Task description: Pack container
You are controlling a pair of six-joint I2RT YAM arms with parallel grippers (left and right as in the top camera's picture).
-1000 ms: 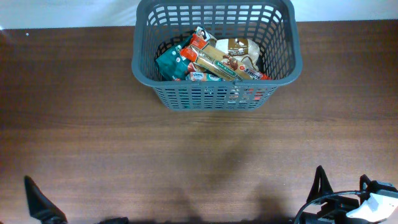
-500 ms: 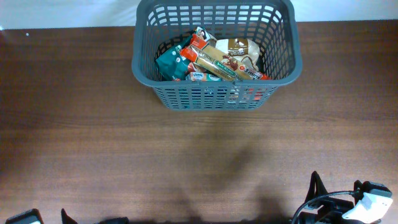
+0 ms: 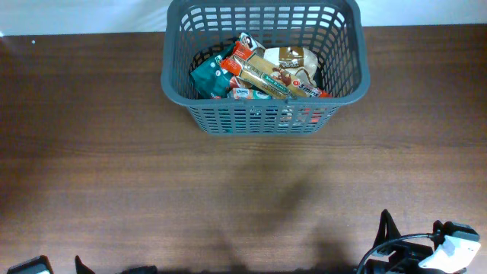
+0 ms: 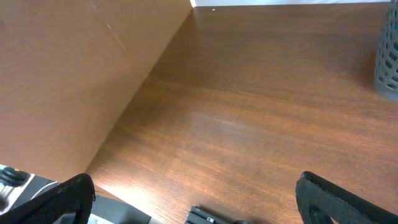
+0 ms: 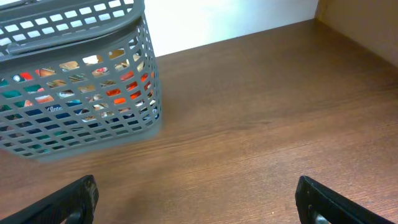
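Park the left gripper (image 4: 196,196) and right gripper (image 5: 199,202), both spread wide and empty at six o'clock, well apart from the basket (image 3: 262,118) at twelve o'clock, checking that no packets (image 3: 262,72) poke above its rim.

The left gripper (image 4: 196,183) has been drawn back out of the overhead view at 7 o'clock. A second ago one long dark finger was seen rising from the bottom edge there. Now only a short dark fingertip (image 3: 78,263) is left showing, shifted toward 6 o'clock. A pale part (image 3: 30,266), seemingly of the gripper body, has been brought into the corner, though it is cut by the frame edge and cannot be read with certainty. The right gripper (image 3: 412,228), at 5 o'clock, has been shifted slightly toward 7 o'clock: its tall dark finger (image 3: 385,228) is found a little lower and further left, and its white housing (image 3: 455,250) likewise. Both shifts were already completed half a second ago.
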